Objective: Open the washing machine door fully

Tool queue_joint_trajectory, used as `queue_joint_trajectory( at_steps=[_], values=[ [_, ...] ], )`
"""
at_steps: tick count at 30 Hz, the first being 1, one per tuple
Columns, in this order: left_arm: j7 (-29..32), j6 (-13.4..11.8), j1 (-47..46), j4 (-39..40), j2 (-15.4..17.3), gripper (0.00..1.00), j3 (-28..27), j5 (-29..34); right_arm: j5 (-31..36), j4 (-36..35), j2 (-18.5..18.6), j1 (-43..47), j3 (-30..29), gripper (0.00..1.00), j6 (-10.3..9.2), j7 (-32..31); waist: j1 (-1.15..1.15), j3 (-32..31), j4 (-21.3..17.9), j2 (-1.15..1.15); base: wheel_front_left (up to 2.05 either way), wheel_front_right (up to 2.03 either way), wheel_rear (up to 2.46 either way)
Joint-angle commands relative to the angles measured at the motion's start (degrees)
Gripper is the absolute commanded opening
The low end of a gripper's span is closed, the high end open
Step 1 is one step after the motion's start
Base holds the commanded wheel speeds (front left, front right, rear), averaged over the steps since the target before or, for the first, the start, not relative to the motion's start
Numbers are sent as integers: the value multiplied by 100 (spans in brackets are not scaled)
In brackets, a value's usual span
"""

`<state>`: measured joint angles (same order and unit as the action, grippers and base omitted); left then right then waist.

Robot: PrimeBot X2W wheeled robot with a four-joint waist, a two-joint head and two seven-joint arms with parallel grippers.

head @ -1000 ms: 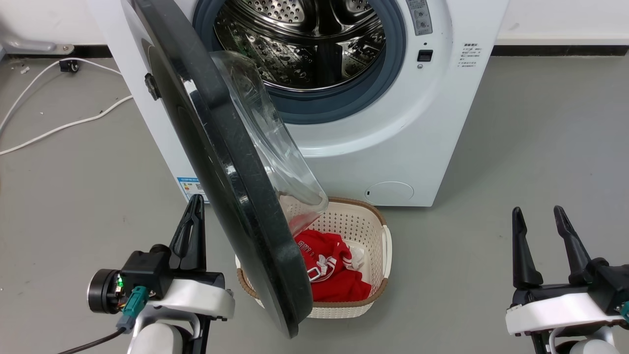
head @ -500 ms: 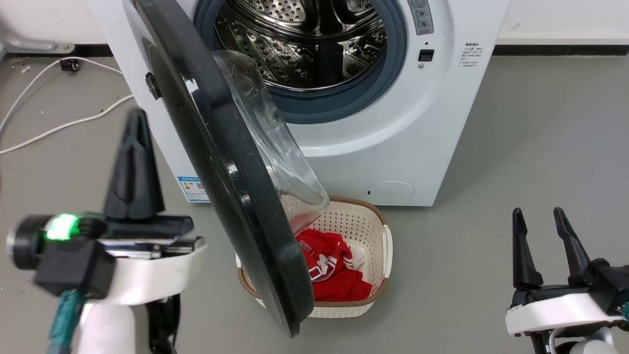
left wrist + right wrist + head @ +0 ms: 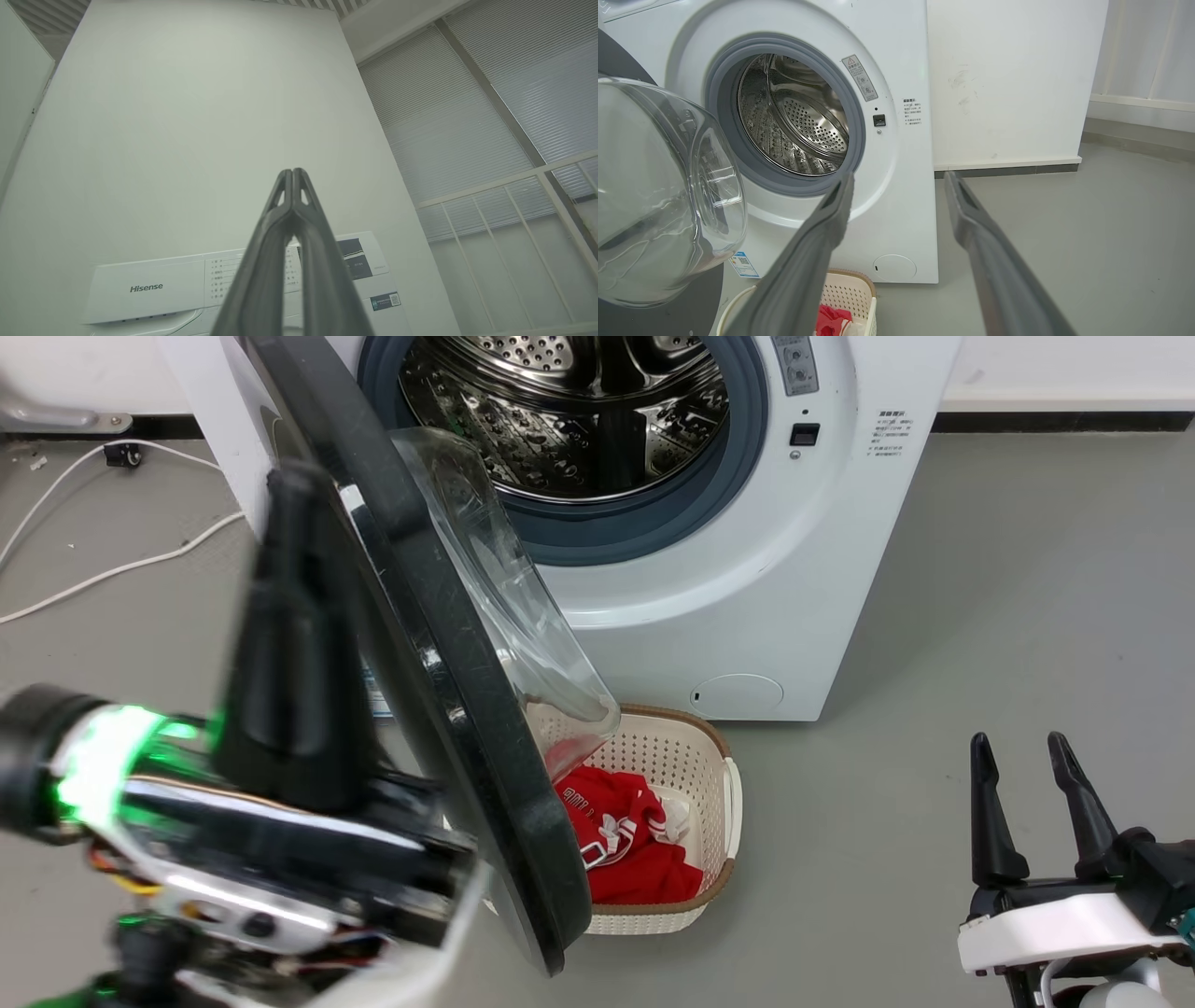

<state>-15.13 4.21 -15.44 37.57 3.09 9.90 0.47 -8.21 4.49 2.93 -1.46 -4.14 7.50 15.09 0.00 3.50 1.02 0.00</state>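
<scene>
My left gripper [image 3: 291,495] hovering pinched together just beside the washing machine door [image 3: 448,691], door standing partly open off the washing machine [image 3: 747,588], overhanging a laundry basket [image 3: 719,784], my right gripper [image 3: 1018,747] waiting spread wide, empty.

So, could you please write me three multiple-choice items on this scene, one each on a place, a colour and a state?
1. Where is the basket?
A. on the floor before the machine
B. atop the machine
C. behind the machine

2. What colour is the cloth in the basket?
A. blue
B. red
C. green

3. How does the right gripper stand?
A. open, holding nothing
B. shut, empty
C. shut on the cloth

Key:
1 A: the head view shows it on the grey floor at the machine's foot.
2 B: red fabric lies in it.
3 A: its two fingers stand apart with nothing between them.
</scene>
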Motion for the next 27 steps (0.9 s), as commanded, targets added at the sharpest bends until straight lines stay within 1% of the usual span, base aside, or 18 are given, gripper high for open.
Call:
queue_joint_trajectory(
  at_steps=[1, 4, 7, 13, 16, 19, 22, 27],
  values=[
    [-2, 86, 116, -22, 9, 0, 219, -72, -34, 16, -11, -72, 8, 100, -2, 8, 0, 11, -2, 0, 0, 0, 0],
    [-2, 182, 345, -219, 25, 0, 748, -202, -38, 31, -11, -71, 25, 100, -2, 8, 0, 22, -14, 0, 0, 0, 0],
    [-2, 230, 755, -640, 100, 0, 1136, -386, -46, 37, -11, -83, 24, 100, -2, 9, 0, 29, -24, 0, 0, 0, 0],
    [8, 274, 1470, -1513, 350, 0, 1443, -657, -90, 121, -11, -17, 42, 100, -2, 8, 0, 6, 3, 0, 0, 0, 0],
    [119, 288, 1697, -1963, 484, 0, 1619, -776, -99, 154, -10, -10, 51, 100, -2, 8, 0, 5, 32, 0, 0, 0, 0],
    [198, 301, 1804, -2369, 538, 0, 1781, -866, -107, 171, -10, -34, 68, 100, -2, 8, 0, 24, 64, 0, 0, 0, 0],
    [152, 290, 1731, -2758, 527, 0, 1824, -861, -110, 189, -11, -81, 99, 100, -2, 8, 0, 58, 76, 0, 0, 0, 0],
    [64, 192, 1483, -3317, 373, 0, 1763, -887, -138, 225, -10, -104, 135, 100, -2, 8, 0, 109, 60, 0, 0, 0, 0]
  ],
)
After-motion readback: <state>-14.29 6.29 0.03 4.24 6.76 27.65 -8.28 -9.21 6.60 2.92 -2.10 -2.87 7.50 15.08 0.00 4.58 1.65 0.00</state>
